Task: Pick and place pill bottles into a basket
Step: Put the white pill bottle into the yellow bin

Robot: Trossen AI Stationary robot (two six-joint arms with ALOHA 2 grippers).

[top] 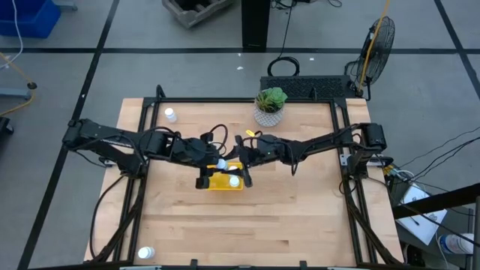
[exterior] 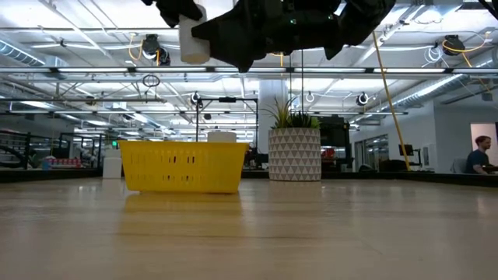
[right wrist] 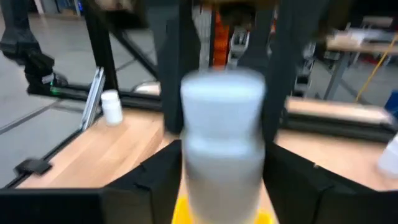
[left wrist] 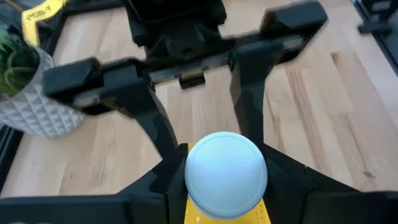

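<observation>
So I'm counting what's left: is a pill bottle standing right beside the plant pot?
No: the high view shows the plant pot alone, with loose pill bottles near the table's corners.

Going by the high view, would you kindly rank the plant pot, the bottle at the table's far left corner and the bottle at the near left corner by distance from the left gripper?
From the left gripper:
1. Plant pot, far side, towards the right.
2. Far-left bottle, at the table's far edge.
3. Near-left bottle, at the near edge, clearly farthest.

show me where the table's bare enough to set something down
Free: the wide front strip between the basket and the front-left pill bottle, and the right side below the plant pot. Crowded: the middle, where both grippers meet over the basket.
</observation>
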